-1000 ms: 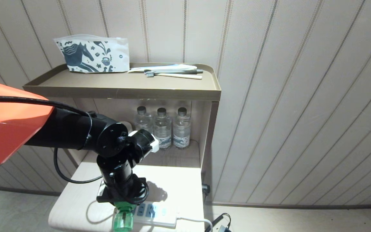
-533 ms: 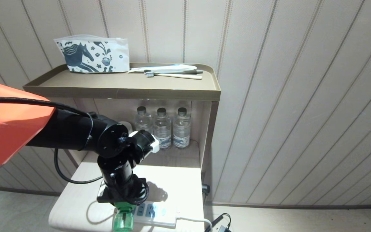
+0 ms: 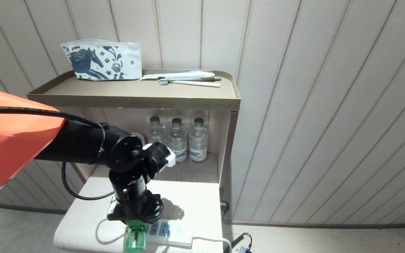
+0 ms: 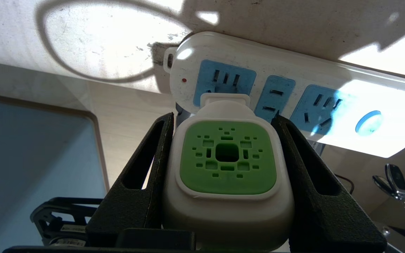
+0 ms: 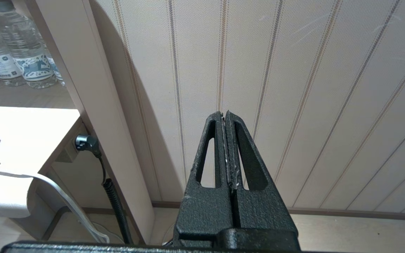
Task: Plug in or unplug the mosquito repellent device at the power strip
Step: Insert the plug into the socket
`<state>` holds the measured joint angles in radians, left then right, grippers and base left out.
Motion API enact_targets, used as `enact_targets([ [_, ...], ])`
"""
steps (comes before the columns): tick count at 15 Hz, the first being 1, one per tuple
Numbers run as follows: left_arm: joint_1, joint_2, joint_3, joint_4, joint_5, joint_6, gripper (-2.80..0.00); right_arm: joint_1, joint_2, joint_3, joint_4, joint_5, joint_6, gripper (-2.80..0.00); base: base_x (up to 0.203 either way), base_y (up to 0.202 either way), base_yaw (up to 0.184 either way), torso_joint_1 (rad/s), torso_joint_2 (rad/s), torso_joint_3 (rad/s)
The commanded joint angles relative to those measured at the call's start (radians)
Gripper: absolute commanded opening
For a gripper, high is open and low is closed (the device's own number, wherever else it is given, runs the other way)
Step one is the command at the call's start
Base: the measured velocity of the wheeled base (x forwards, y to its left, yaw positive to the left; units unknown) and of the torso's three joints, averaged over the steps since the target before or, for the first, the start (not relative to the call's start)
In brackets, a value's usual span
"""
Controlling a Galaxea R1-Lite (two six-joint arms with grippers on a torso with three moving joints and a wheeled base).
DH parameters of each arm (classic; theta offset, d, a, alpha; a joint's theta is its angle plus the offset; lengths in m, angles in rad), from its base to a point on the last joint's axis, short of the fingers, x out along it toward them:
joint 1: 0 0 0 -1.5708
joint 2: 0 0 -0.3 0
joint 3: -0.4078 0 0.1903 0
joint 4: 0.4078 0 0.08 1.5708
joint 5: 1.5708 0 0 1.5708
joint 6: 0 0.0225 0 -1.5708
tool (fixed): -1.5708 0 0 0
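The mosquito repellent device [image 4: 227,168], a white head with a green vented top, sits between the two black fingers of my left gripper [image 4: 223,117], which is shut on its sides. Its white plug end rests against the end blue socket face of the power strip [image 4: 294,102]; the prongs are hidden. In the head view the device's green bottle [image 3: 134,241] hangs at the left end of the power strip [image 3: 171,232], near the table's front edge. My right gripper [image 5: 224,114] is shut on nothing, parked facing the wall.
The white low table [image 3: 83,218] carries the strip, whose white cord [image 3: 211,240] runs off to the right. Behind it, three water bottles [image 3: 177,140] stand in a cabinet niche. A horse-print pouch [image 3: 102,61] and toothbrushes [image 3: 188,81] lie on top. A black plug [image 3: 224,205] sticks out at the table's right side.
The whole head view has shifted slightly. My left gripper stays shut on the device at the strip's end socket, with no clear move.
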<state>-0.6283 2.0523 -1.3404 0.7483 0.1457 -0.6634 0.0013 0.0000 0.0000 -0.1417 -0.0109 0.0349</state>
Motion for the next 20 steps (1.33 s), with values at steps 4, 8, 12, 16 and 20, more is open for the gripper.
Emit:
enact_targets([
  [4,0.001,0.000,0.006,-0.001,0.032,-0.004,-2.80,0.001,0.000,0.000,-0.001,0.000,0.000,-2.80,0.000,0.000,0.000,0.000,0.00,0.000],
  [8,0.004,-0.001,0.007,-0.001,0.032,-0.004,-2.80,0.002,0.000,0.000,-0.001,0.000,0.000,-2.80,0.000,0.000,0.000,0.000,0.00,0.000],
  [12,0.012,-0.012,0.009,-0.001,0.034,-0.004,-2.80,0.000,0.000,0.000,-0.001,0.000,0.000,-2.80,0.000,0.000,0.000,0.000,0.00,0.000],
  [16,0.012,-0.017,0.010,-0.001,0.032,-0.004,-2.80,0.002,0.000,0.000,-0.001,0.000,0.000,-2.80,0.000,0.000,0.000,0.000,0.00,0.000],
  [20,0.012,-0.011,0.006,-0.003,0.028,-0.004,-2.80,0.002,0.000,0.000,-0.001,0.000,0.000,-2.80,0.000,0.000,0.000,0.000,0.00,0.000],
])
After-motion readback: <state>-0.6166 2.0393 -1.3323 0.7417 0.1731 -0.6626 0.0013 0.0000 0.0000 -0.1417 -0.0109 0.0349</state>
